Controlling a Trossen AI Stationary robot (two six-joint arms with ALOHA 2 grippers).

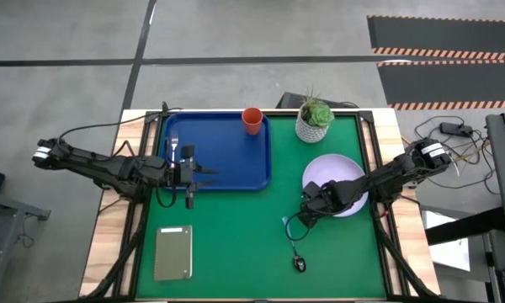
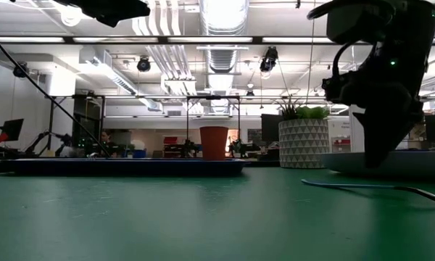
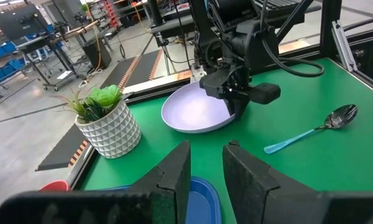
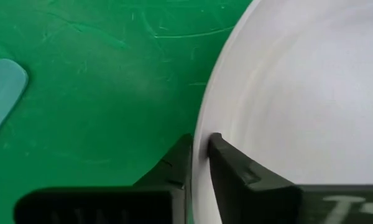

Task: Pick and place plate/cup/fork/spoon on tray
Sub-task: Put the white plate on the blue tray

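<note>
right claw [image 4: 199, 163] pinches plate [image 4: 298, 93] rim.

Bright even overhead light, glaring ceiling strips [image 2: 217, 16], near table [image 2: 203, 217] blurred

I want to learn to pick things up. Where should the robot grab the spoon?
Probably the spoon by the middle of its thin blue handle, coming straight down from above with fingers across it. It lies flat and alone on the mat, and the handle is narrower than the bowl.
</note>
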